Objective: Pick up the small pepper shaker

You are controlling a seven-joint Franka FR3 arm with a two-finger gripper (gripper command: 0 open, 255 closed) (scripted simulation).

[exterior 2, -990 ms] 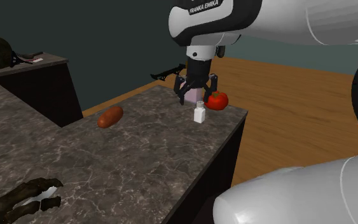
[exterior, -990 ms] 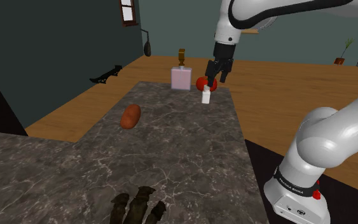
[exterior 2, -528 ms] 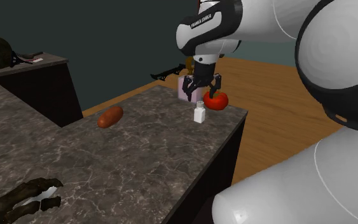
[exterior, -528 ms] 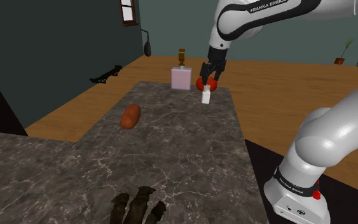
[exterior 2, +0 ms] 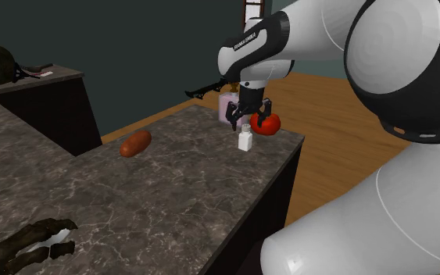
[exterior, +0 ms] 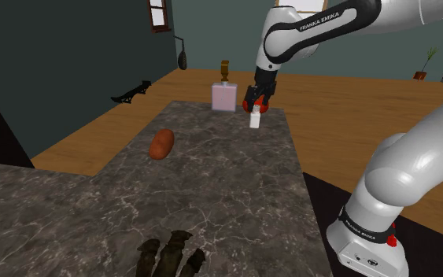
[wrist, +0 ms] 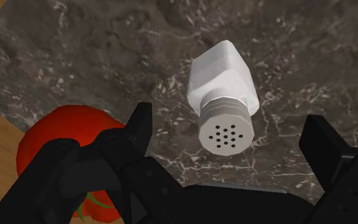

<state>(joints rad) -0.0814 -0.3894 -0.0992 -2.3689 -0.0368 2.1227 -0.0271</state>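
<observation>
open black pincer [wrist: 229,124] hovers over the small white square shaker [wrist: 225,73]; descend straight and centred, clear of the round red tomato [wrist: 50,137].

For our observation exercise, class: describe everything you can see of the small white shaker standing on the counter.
The shaker is small and plain white: a boxy body with rounded edges under a round ribbed cap pierced with small dark holes. It stands upright on the dark marbled counter near a corner, beside a red tomato. The open gripper hangs just above, fingers either side of the cap, not touching it.
</observation>
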